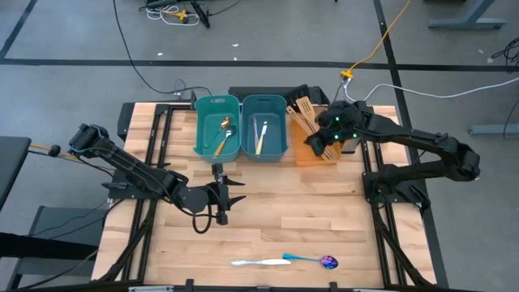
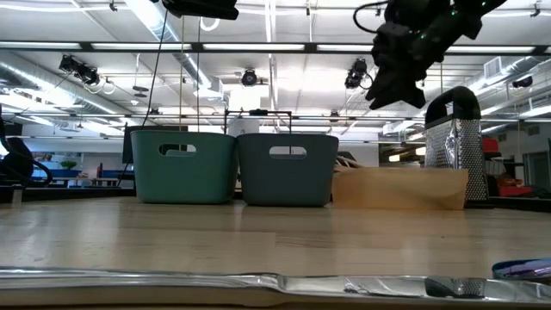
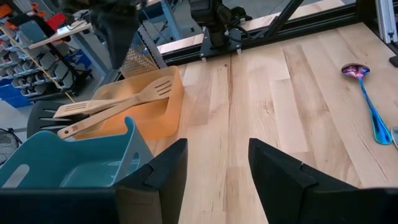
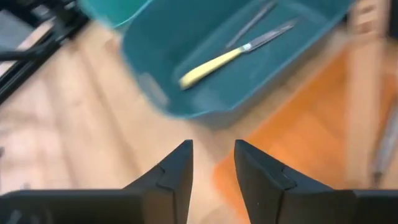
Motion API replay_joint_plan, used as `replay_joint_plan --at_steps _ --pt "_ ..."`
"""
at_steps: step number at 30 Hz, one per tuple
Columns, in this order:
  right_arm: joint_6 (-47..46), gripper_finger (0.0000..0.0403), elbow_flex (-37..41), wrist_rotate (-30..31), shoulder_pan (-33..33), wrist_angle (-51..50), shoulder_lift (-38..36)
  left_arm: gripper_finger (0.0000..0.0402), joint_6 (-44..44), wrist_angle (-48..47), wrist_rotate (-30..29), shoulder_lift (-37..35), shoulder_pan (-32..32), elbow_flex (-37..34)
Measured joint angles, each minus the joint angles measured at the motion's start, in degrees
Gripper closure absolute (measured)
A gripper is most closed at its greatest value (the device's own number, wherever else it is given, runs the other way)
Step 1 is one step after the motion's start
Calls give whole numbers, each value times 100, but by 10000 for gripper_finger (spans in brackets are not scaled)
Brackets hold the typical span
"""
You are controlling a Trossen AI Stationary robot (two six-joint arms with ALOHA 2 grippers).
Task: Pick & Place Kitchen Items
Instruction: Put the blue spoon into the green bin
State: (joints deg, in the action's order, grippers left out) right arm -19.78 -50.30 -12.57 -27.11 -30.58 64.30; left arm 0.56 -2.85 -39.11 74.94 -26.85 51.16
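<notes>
Right gripper [image 1: 324, 144] fingers apart, empty, above orange box [image 1: 302, 154] holding pale wooden spatulas [image 1: 306, 109], left gripper [image 1: 229, 191] spread, idle mid-table, blue-handled purple spoon [image 1: 312, 259] near front edge, cream-handled knife [image 4: 233, 55] in teal plastic bin [image 1: 265, 126]

Cameras as I see them:
- High: straight down over whole table [image 1: 324, 211].
- Low: table-top level, facing both teal bins [image 2: 232, 168] and the room behind.
- Left wrist: close, oblique across table, toward orange box [image 3: 163, 109].
- Right wrist: close, downward; shares bin and box with high.
</notes>
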Motion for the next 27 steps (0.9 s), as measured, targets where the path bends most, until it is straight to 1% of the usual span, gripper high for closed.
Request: replay_joint_plan --at_steps 10,17,21,27 --pt "-475 275 0 -56 1279 -24 -62 225 2 1 -2 0 0 -4" --pt "-1016 275 0 -32 2254 168 -59 225 0 2 -2 0 0 -4" --pt "-1344 275 0 217 2896 272 -59 225 -7 2 -1 0 0 -4" --pt "-2034 275 0 823 3888 279 -56 225 -168 0 -2 0 0 -4"
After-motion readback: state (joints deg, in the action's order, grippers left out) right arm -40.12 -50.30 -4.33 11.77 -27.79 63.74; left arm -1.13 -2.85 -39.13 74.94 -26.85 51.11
